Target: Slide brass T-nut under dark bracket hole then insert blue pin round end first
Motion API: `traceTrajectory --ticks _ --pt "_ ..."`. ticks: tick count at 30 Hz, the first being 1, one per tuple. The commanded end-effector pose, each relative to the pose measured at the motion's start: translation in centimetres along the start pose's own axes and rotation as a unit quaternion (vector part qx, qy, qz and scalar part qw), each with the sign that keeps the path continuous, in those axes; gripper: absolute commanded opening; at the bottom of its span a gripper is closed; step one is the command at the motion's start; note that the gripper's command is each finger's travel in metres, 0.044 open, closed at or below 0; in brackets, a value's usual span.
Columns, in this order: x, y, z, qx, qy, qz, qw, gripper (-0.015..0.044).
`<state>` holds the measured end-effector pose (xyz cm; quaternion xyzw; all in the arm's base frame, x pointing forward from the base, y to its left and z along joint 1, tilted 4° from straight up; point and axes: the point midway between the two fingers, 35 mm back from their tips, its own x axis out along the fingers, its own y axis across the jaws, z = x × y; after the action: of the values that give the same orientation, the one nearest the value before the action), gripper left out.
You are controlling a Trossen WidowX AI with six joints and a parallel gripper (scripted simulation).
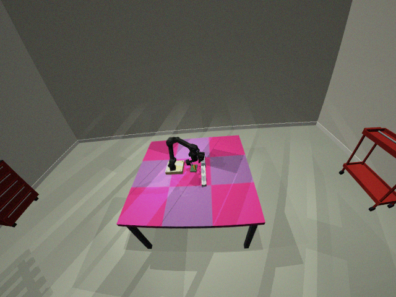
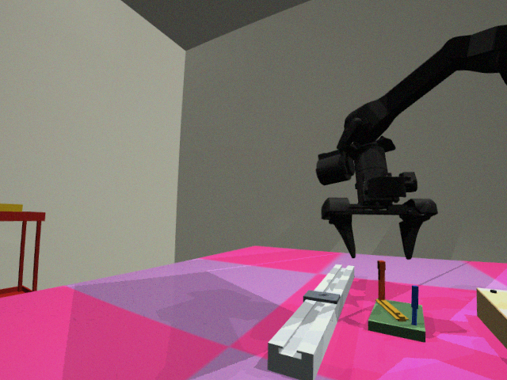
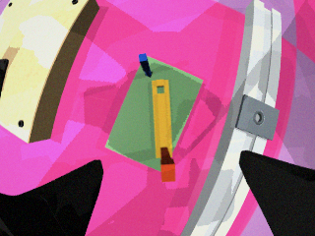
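With the black two-fingered gripper (image 1: 193,161) (image 2: 381,258) (image 3: 172,164) spread wide and empty above the square green tray (image 2: 396,327) (image 3: 127,125), the grasp would go best centred over the upright orange handle (image 2: 381,279) (image 3: 167,172) at the tray's edge, lowered straight before closing. The long flat brass T-nut (image 2: 392,309) (image 3: 161,118) lies on the tray, its long axis running from the handle at one edge inward toward the blue pin's side, holed end there.
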<state>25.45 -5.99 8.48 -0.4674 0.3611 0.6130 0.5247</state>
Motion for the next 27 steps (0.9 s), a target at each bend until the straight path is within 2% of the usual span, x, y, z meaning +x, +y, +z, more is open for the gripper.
traceTrajectory --ticks 1,26,27 --pt "0.8 0.1 -0.2 0.001 -0.002 0.004 1.000 0.0440" --pt "4.5 0.3 -1.0 0.001 -0.002 0.004 1.000 0.0440" --pt "4.5 0.3 -1.0 0.001 -0.002 0.004 1.000 0.0414"
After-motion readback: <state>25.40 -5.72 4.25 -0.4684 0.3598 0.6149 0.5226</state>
